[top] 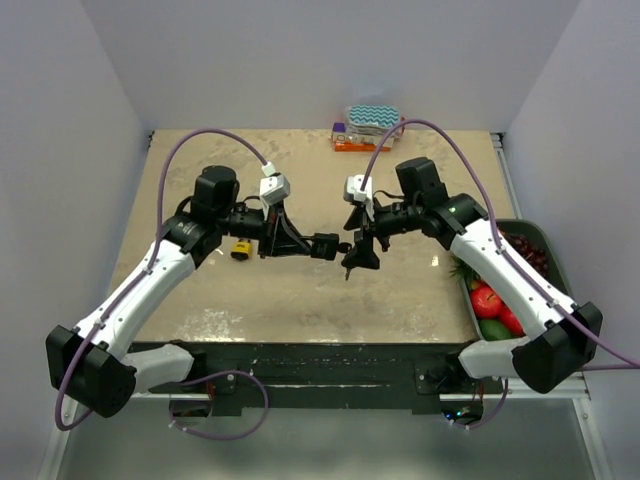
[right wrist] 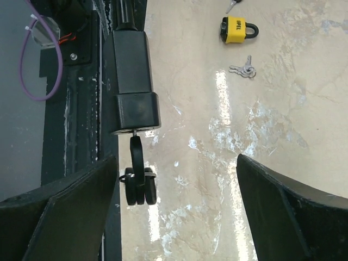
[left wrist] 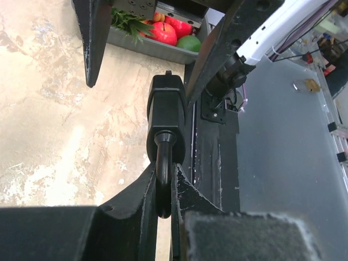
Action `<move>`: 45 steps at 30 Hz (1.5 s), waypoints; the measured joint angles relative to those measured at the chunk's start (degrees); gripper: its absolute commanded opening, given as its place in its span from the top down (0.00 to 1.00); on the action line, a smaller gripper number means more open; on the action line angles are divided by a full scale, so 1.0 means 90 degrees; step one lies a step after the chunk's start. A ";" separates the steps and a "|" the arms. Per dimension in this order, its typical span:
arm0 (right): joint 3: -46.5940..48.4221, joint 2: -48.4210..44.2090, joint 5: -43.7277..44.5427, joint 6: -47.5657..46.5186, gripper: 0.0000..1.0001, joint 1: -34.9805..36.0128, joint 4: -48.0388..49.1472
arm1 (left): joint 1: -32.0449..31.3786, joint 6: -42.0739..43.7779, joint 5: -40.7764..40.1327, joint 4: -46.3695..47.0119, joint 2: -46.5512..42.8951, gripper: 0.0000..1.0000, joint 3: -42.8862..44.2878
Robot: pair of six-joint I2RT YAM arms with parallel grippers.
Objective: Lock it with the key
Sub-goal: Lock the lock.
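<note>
**Inspector:** Fingers?
**Assistant:** Left fingers [top: 312, 243] clamped on the shackle of the black padlock [right wrist: 133, 81]. Right fingers [top: 360, 258] spread wide, holding nothing, either side of the key [right wrist: 136, 157] seated in it.
**Inspector:** Surface?
**Assistant:** Mottled beige bench [right wrist: 283, 109], glare-streaked. Yellow padlock [right wrist: 235, 30] lies left of the black padlock. Plain white walls [top: 300, 60].

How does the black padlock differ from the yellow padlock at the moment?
The black padlock is gripped by its shackle in the left gripper, off the table; the yellow padlock lies untouched on it. The black padlock has a key in its base; the yellow padlock has loose keys beside it. Both have dark shackles.
</note>
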 measured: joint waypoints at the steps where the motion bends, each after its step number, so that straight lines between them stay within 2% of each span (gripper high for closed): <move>1: 0.0002 -0.0005 -0.0012 -0.0002 0.09 0.0000 0.0000 | 0.0000 0.0075 0.0002 -0.0066 0.0007 1.00 0.0029; 3: 0.0015 0.0024 -0.0066 -0.0002 0.11 0.0000 0.0000 | 0.0000 0.0260 0.0034 -0.0189 0.0022 1.00 0.0080; 11: 0.0223 0.0469 -0.0359 0.0032 0.10 0.0202 0.0005 | -0.0002 0.0673 0.0070 -0.0495 0.0277 1.00 0.0257; 15: 0.0347 0.0624 -0.0493 0.0027 0.21 0.0374 -0.0007 | -0.0002 0.0770 0.0068 -0.0583 0.0296 1.00 0.0267; 17: 0.0350 0.0631 -0.0512 0.0032 0.30 0.0427 -0.0010 | -0.0012 0.0784 0.0063 -0.0593 0.0299 1.00 0.0277; 18: 0.0350 0.0631 -0.0525 0.0049 0.43 0.0452 0.0010 | -0.0022 0.0789 0.0058 -0.0590 0.0301 1.00 0.0277; 20: 0.0347 0.0631 -0.0522 0.0080 0.56 0.0474 0.0073 | -0.0053 0.0826 0.0019 -0.0597 0.0306 1.00 0.0277; 21: 0.0347 0.0631 -0.0522 0.0117 0.71 0.0474 0.0112 | -0.0075 0.0835 -0.0007 -0.0600 0.0316 1.00 0.0277; 23: 0.0340 0.0629 -0.0515 0.0172 0.93 0.0488 0.0104 | -0.0085 0.0874 -0.0117 -0.0563 0.0347 1.00 0.0289; 24: 0.0335 0.0629 -0.0508 0.0202 1.00 0.0491 0.0124 | -0.0078 0.0882 -0.0146 -0.0549 0.0369 0.84 0.0301; 26: 0.0306 0.0629 -0.0503 0.0333 1.00 0.0488 0.0180 | -0.0083 0.0838 -0.0216 -0.0525 0.0396 0.60 0.0321; 27: 0.0265 0.0617 -0.0493 0.0430 1.00 0.0486 0.0257 | -0.0085 0.0731 -0.0301 -0.0486 0.0401 0.43 0.0323; 28: 0.0177 0.0580 -0.0437 0.0568 1.00 0.0486 0.0418 | -0.0073 0.0588 -0.0418 -0.0381 0.0401 0.36 0.0328; 29: 0.0034 0.0529 -0.0311 0.0755 1.00 0.0476 0.0597 | -0.0041 0.0257 -0.0559 -0.0221 0.0401 0.19 0.0338; 33: -0.0750 0.0129 0.0228 0.1591 1.00 0.0359 0.1496 | 0.0301 -0.0984 -0.1156 0.0449 0.0398 0.09 0.0350; 38: -0.1758 -0.0534 0.1513 0.2951 1.00 0.0245 0.3177 | 0.0576 -0.2499 -0.2368 0.0818 0.0398 0.01 0.0359; 45: -0.2067 -0.0493 0.3084 0.4124 1.00 0.0384 0.4804 | 0.0576 -0.4660 -0.3067 0.1384 0.0447 0.01 0.0301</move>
